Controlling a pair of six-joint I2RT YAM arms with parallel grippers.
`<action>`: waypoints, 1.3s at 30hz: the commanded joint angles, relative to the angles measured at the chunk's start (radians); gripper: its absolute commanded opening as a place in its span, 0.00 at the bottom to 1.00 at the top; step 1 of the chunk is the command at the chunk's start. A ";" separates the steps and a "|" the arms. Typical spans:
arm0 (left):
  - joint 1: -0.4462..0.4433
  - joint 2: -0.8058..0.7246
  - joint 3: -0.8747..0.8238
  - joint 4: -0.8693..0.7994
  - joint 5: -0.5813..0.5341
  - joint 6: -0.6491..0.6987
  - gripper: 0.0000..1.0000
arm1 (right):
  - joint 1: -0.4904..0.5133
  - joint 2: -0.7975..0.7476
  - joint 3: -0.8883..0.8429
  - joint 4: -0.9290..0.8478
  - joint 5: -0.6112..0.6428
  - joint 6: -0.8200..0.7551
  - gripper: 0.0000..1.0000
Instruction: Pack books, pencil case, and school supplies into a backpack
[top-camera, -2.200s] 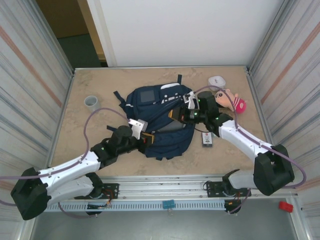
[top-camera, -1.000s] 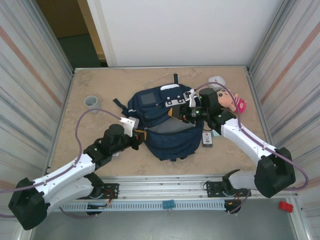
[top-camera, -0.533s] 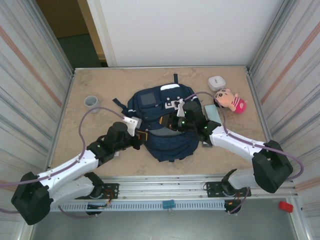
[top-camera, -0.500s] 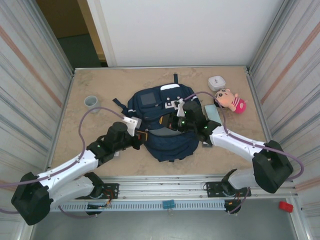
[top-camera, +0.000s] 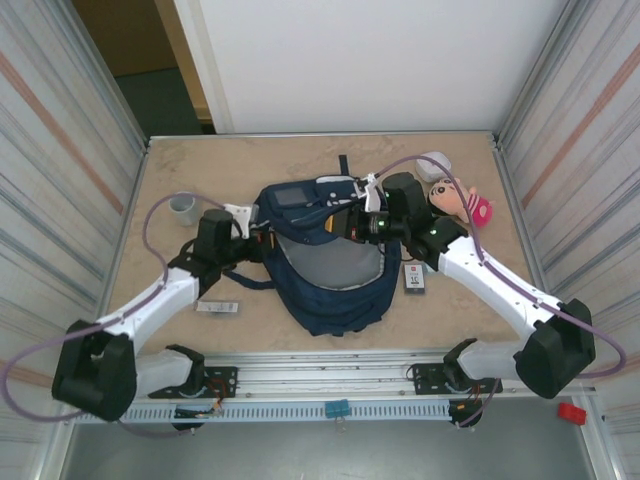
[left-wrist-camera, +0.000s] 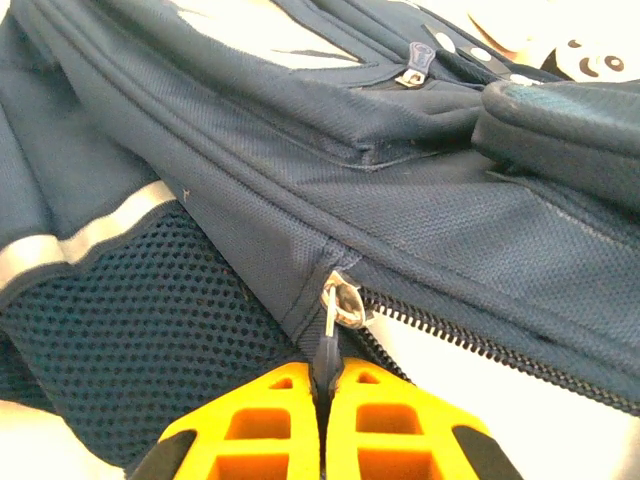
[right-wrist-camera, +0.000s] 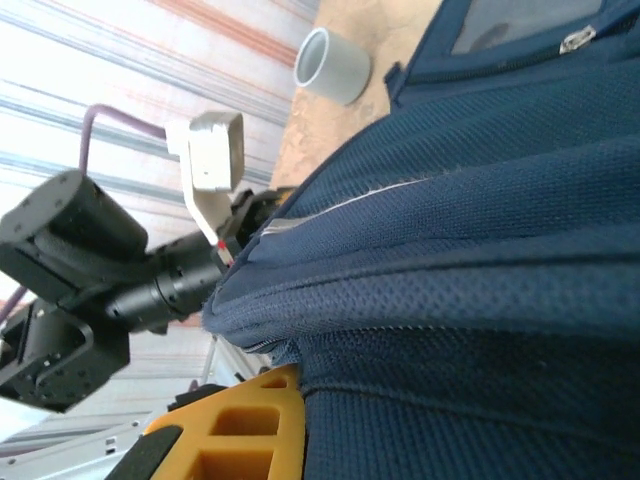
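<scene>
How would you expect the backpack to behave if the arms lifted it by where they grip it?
Probably floppy: the backpack is soft fabric that creases and sags between the left gripper and the right gripper. Likely light, as it lies slumped low on the table. The zipper pull pinched by the left gripper would probably slide rather than carry weight.

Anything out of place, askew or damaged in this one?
Nothing spilled or damaged. The backpack lies flat, its main compartment open, the left hand shut on a zipper pull. The black box and silver bar lie loose on the table, not yet packed.
</scene>
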 joint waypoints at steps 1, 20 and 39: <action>0.075 0.116 0.069 -0.012 -0.104 0.011 0.08 | -0.025 -0.059 0.067 0.019 -0.020 -0.044 0.03; 0.069 -0.373 0.007 -0.309 -0.114 -0.126 0.73 | 0.047 0.293 0.152 0.323 0.069 0.025 0.00; 0.029 -0.366 0.045 -0.419 -0.099 -0.249 0.73 | 0.181 0.273 0.176 -0.105 0.338 -0.070 0.73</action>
